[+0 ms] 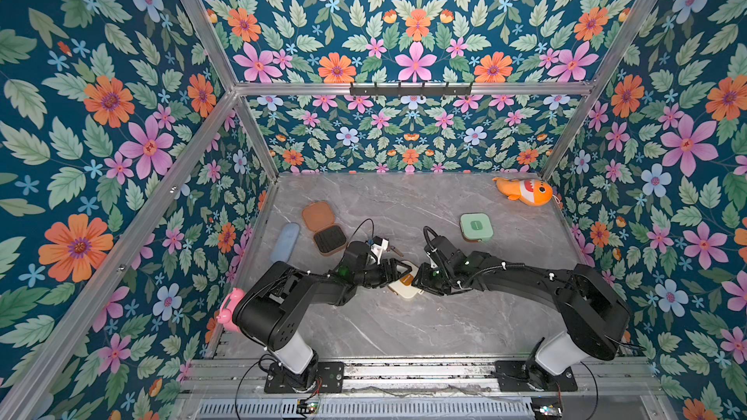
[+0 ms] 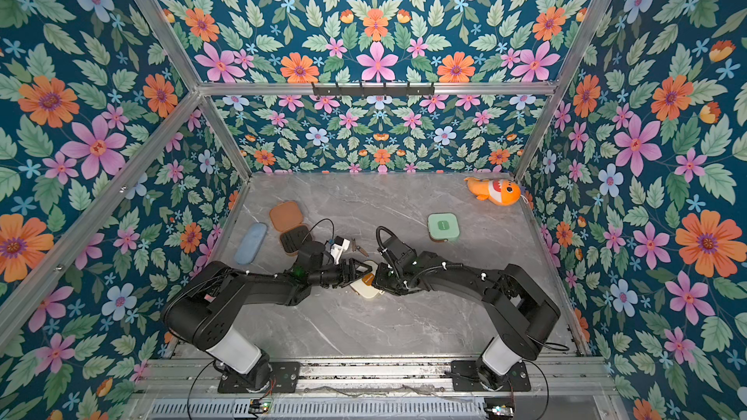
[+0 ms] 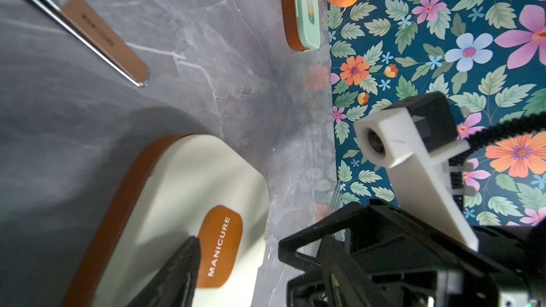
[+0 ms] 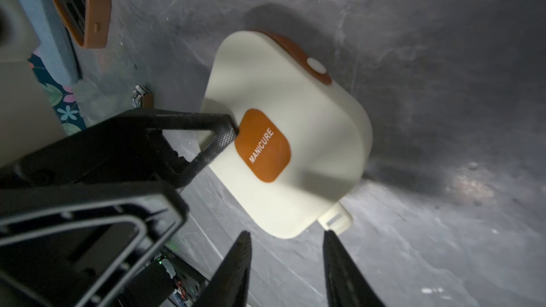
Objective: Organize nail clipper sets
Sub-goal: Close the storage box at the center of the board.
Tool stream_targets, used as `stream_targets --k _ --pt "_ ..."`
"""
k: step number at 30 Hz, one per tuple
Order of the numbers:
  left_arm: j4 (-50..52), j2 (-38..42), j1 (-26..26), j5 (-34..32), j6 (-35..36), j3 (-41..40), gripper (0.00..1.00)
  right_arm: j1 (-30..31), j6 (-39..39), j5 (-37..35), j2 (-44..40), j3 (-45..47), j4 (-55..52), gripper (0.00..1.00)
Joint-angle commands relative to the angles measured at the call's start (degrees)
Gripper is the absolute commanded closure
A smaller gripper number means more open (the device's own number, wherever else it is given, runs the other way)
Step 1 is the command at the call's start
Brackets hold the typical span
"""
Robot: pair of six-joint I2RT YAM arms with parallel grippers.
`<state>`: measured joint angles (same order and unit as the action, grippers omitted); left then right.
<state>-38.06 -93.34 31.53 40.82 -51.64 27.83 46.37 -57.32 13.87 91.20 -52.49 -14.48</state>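
Right wrist view: one left finger (image 4: 224, 134) presses the cream case (image 4: 295, 107), probably steadying it, its pair's opening unclear; right fingers (image 4: 239, 261), parted and empty, face its tab (image 4: 336, 218).

Cream case (image 1: 404, 291) shut; brown case (image 1: 319, 216) open; mint case (image 1: 476, 227) shut.

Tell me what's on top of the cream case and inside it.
On the cream case: an orange MANICURE label and, beside it, one fingertip of the left gripper. Its lid is shut, so the contents are hidden.
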Motion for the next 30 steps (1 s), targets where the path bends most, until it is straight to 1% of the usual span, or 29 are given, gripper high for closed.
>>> stream_targets --k 1,9,14,16,19,21,22,24,27,30 --pt "8.49 -0.43 -0.07 -4.57 1.18 0.02 0.32 0.3 -2.09 -0.6 0.12 0.62 0.72 0.58" --pt "9.86 0.55 -0.08 -4.67 1.61 0.89 0.32 0.25 -2.62 -0.32 1.85 1.21 2.02 0.59" --pt "14.77 3.72 -0.2 -5.16 3.41 3.07 0.32 0.34 -2.91 -0.24 3.29 0.9 3.15 0.59" --pt "19.6 5.6 -0.24 -6.18 5.67 5.11 0.32 0.3 -2.89 -0.37 3.3 0.79 3.15 0.59" --pt "29.83 7.25 -0.34 -9.38 11.24 9.69 0.31 0.24 -3.04 -0.59 3.29 0.89 3.07 0.59" --pt "36.36 6.45 -0.5 -11.89 15.68 13.08 0.3 0.3 -3.06 -0.77 3.33 0.87 3.1 0.59" --pt "39.19 5.67 -0.59 -13.16 17.92 14.74 0.3 0.3 -2.98 -0.77 5.25 0.85 3.19 0.59" --pt "43.32 3.7 -0.76 -15.19 21.2 17.53 0.3 0.29 -2.89 -0.68 5.57 0.62 3.08 0.59" --pt "45.6 1.01 -0.77 -15.86 23.93 19.99 0.3 0.3 -2.86 -0.99 5.92 0.38 2.73 0.59" --pt "44.26 -0.89 -0.77 -14.34 24.73 20.72 0.3 0.3 -2.8 -1.55 6.04 0.63 2.44 0.59"
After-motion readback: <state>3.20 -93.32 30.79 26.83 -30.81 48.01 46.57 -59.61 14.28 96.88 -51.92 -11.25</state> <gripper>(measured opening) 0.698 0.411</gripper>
